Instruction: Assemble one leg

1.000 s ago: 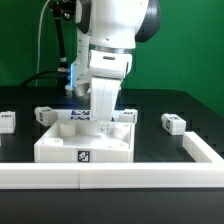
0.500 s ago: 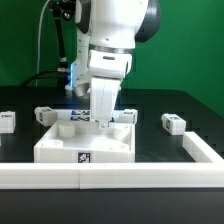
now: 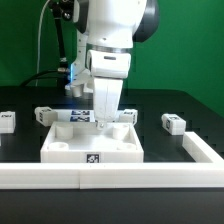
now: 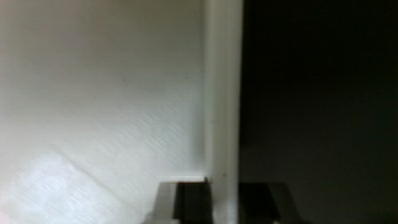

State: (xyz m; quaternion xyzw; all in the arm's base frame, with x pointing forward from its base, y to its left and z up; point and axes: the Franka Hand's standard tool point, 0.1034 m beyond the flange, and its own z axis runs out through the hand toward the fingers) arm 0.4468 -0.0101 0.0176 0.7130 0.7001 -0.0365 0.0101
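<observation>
My gripper (image 3: 102, 122) is down on the rear edge of the large flat white piece with round recesses (image 3: 95, 146). In the wrist view the two dark fingers (image 4: 187, 203) straddle a thin white wall of that piece (image 4: 107, 100), and my gripper (image 4: 222, 203) looks shut on it. Small white tagged legs lie on the black table: one at the far left (image 3: 6, 121), one left of the piece (image 3: 46, 115), one just right of the gripper (image 3: 127, 115) and one further right (image 3: 173, 123).
A white L-shaped rail (image 3: 110, 176) runs along the front of the table and up the exterior view's right side (image 3: 205, 150). The marker board (image 3: 76, 116), a white strip with tags, lies behind the large piece. Cables hang at the back left.
The large white piece has slid a little toward the exterior view's right, with the gripper still on its rear edge. The legs have not moved.
</observation>
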